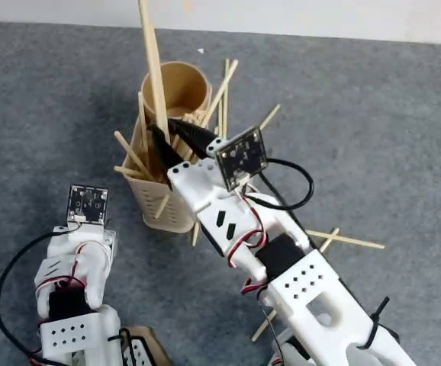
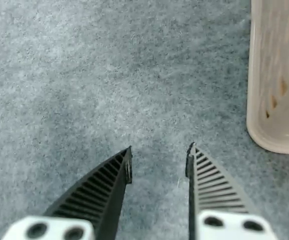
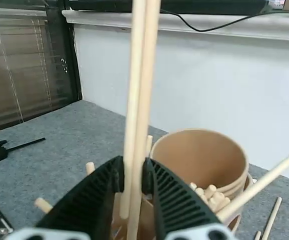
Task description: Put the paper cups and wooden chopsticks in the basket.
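Right hand (image 3: 133,175) is pinching two wooden chopsticks (image 3: 140,75) upright over the basket (image 1: 150,204), next to the paper cup (image 3: 199,150) (already inside). Next up, probably: lower, let go. Left hand (image 2: 159,151) hangs spread over the bench (image 2: 84,75).

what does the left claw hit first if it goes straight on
Most likely the bare grey mat: the open left claw points at it, with the basket off to one side.

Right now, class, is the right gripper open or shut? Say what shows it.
Shut on the chopsticks: the right gripper has its jaws clamped on two upright sticks, above the basket.
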Motion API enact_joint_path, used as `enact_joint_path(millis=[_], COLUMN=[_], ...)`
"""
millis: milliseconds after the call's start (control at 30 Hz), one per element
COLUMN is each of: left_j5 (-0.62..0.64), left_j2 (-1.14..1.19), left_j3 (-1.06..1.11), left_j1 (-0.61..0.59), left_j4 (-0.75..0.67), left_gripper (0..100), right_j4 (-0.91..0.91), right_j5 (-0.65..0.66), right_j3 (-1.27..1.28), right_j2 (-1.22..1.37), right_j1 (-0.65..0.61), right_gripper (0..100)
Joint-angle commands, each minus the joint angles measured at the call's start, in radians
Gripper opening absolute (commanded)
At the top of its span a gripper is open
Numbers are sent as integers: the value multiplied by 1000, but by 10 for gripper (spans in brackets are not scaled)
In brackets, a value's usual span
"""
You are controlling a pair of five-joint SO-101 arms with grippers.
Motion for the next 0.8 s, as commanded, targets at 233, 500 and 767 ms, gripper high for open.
enact_joint_path(millis=[233,500,767], left_j5=[6,6,6], left_j2=[-7,-7,-7], left_j3=[25,25,25], left_j1=[-7,-7,-7], left_j4=[-18,-18,-18], left_gripper=[204,204,204], right_j4=[7,85,114], right_j5=[-8,-8,-8], right_j3=[16,15,-44], right_j2=[-36,-38,-51], right_j1=[48,84,88], right_gripper=[29,174,174])
